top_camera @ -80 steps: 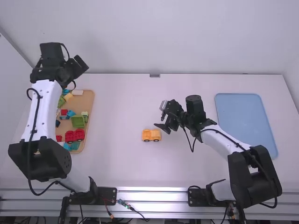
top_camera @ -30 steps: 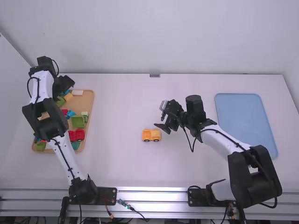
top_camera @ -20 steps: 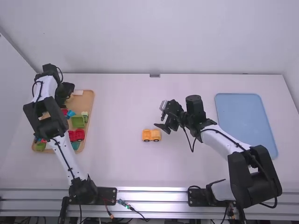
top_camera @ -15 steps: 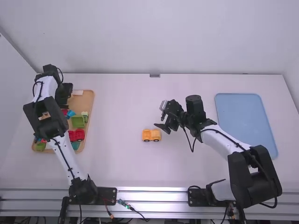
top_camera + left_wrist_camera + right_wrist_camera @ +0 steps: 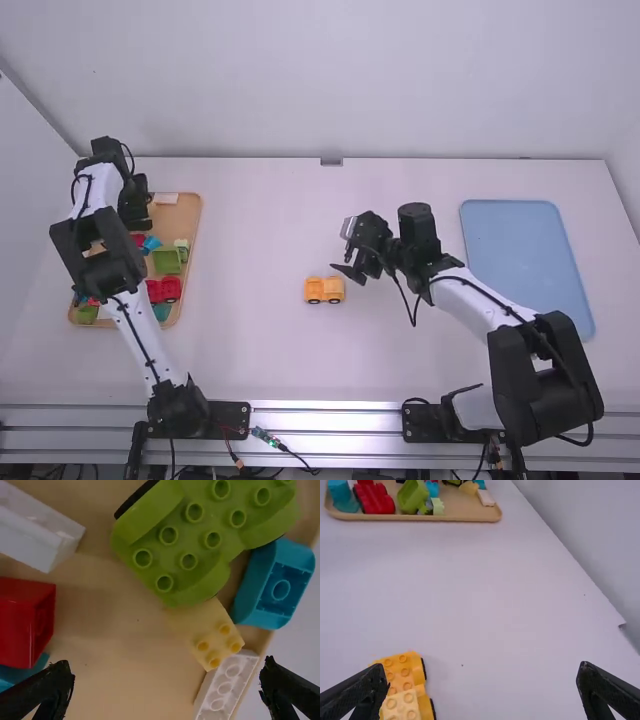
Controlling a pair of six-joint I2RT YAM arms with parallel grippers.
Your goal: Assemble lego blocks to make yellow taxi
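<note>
Hovering over the tray (image 5: 178, 214), far end: left pincer (image 5: 167, 662), fingers apart, clamped on nothing; brought in low from a raised pose, with only a slight shift lately. Meaning, by judgement: a next piece is being chosen, likely the yellow block (image 5: 210, 639), in the tray beside the green block (image 5: 192, 542).

Taxi (image 5: 324, 290), unfinished: one item, on the bench (image 5: 250, 350), right of the tray, unmoved; pale yellow block (image 5: 400, 706) on one end.

Right pincer (image 5: 481, 667): fingers apart, well right of the tray, unchanged.

Obscured: part of the tray, under the left arm (image 5: 98, 190); taxi's near end, cut off in the right wrist view; whether the yellow block's inner end runs under the green block, cannot tell.
</note>
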